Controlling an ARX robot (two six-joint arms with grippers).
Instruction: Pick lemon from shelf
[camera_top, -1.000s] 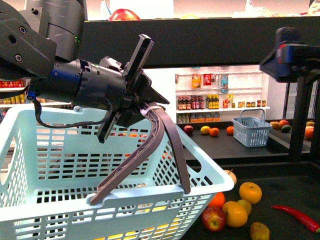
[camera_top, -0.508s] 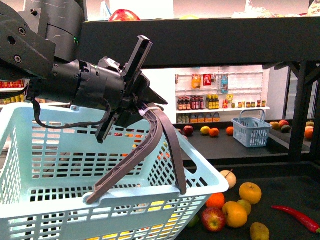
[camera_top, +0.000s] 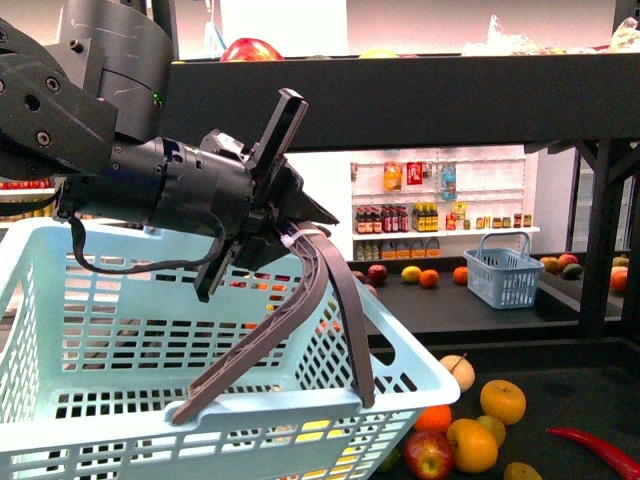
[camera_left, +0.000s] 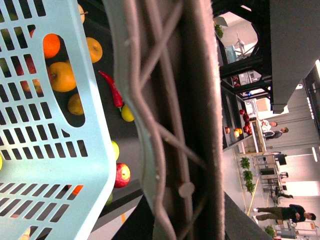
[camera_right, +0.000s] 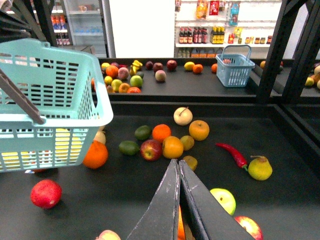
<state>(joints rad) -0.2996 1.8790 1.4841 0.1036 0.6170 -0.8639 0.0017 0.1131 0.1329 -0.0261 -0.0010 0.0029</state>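
Two ribbed brown handles (camera_top: 352, 320) of the slotted pale-blue basket (camera_top: 120, 340) sit clamped in my left pincer (camera_top: 272, 215); right pincer (camera_right: 178, 165) closed, empty, over the black shelf (camera_right: 300, 150), where the lemon (camera_right: 260, 168) lies beside a red chili (camera_right: 232, 154).

A grocery shop, or a mock-up of one, is indicated. Just ahead of the right gripper (camera_right: 177, 165), loose produce is spread over a dark tier of the shelf (camera_right: 295, 200): an apple (camera_right: 151, 149), an orange (camera_right: 172, 147) and a red chilli (camera_right: 232, 154) among it. More fruit is laid out on the tier beyond, where a small blue basket (camera_right: 234, 67) is set. A pale blue shopping basket (camera_top: 120, 320) is hung by its handle from the left gripper (camera_top: 290, 225). Far past both grippers, white wall shelving (camera_top: 440, 240) is lined with bottles (camera_top: 380, 218), and packets are hung above them. Beyond the rack, in the left wrist view, an open hall with potted plants (camera_left: 245, 162) and people (camera_left: 295, 213) is seen.
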